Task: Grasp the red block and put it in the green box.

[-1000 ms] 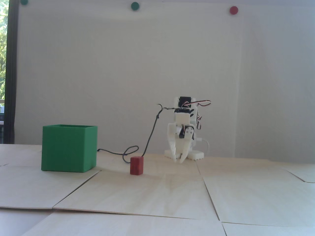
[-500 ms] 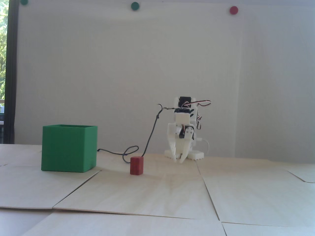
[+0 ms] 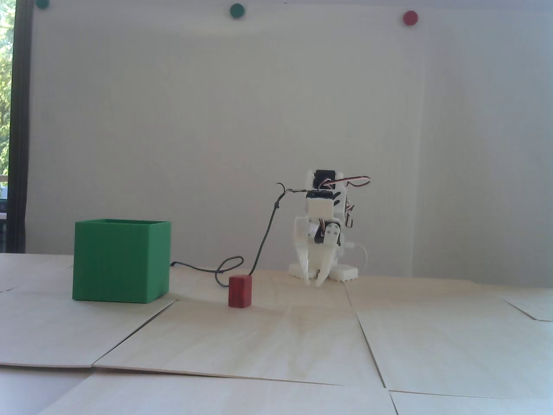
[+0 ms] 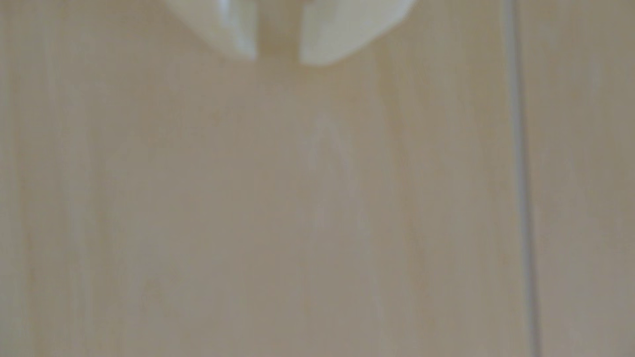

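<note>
In the fixed view the red block (image 3: 239, 291) stands upright on the pale wooden table, a short way right of the green box (image 3: 116, 263), whose top is open. My white gripper (image 3: 313, 283) hangs tips-down just above the table, behind and to the right of the block and well apart from it. The wrist view shows only blurred wood under the gripper (image 4: 277, 58). Its two white fingertips stand a narrow gap apart with nothing between them. Block and box are out of the wrist view.
A thin dark cable (image 3: 263, 237) runs from the arm down to the table and loops behind the block toward the box. The arm's white base (image 3: 343, 273) sits behind the gripper. Panel seams (image 4: 522, 171) cross the table. Coloured dots sit high on the wall.
</note>
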`<action>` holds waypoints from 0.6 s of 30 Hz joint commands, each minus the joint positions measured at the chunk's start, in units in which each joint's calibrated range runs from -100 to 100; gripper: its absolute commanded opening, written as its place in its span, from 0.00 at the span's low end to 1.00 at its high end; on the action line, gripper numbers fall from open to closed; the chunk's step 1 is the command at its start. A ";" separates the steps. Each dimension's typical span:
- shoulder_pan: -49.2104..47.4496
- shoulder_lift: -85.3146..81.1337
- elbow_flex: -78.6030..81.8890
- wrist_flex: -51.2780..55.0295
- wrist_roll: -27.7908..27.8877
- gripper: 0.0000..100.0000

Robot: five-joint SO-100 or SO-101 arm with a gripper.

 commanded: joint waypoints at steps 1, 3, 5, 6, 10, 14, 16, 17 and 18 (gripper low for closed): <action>0.46 -1.31 1.00 0.84 -0.05 0.03; 0.46 -1.31 1.00 0.84 -0.05 0.03; 0.46 -1.07 1.00 0.93 -0.05 0.03; 0.22 -0.76 1.00 0.93 -0.05 0.03; 0.06 -0.84 1.00 0.93 -0.05 0.02; -0.02 -1.31 1.00 0.76 0.26 0.02; 0.54 -1.31 0.91 -0.17 0.32 0.02; 0.62 -1.31 0.02 -1.26 0.32 0.02; 0.78 -1.31 -1.31 -2.11 0.21 0.03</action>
